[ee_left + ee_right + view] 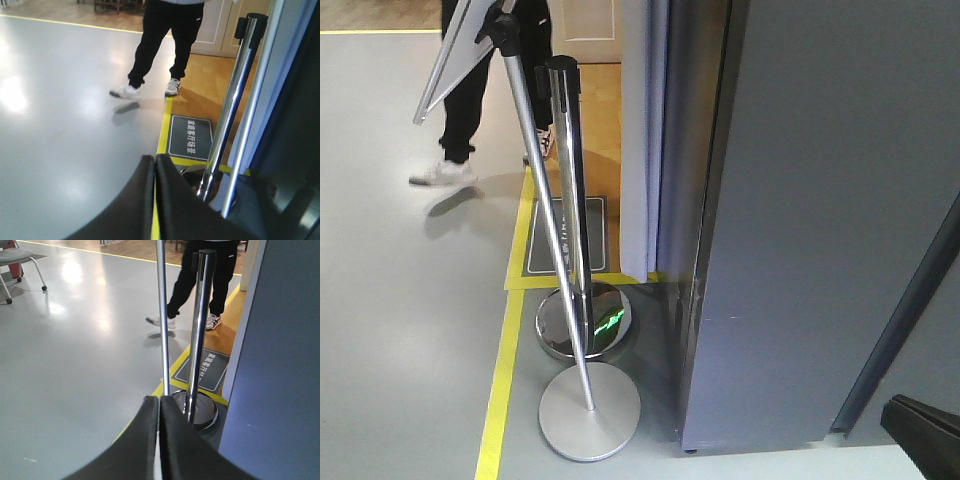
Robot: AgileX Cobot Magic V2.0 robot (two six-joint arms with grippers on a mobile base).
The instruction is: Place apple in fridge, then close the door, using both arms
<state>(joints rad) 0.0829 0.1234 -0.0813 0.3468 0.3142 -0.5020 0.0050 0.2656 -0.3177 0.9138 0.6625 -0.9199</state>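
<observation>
The fridge filled the right side of the front view as a closed dark grey wall, with no opening to reach into. Just left of it stood two chrome posts: an upright stanchion on a mirrored base, and a slimmer tilted sign pole on a flat grey disc, crossing in front of it. A walking person occupied the floor behind them. The grey floor left of the yellow line lay open.
</observation>
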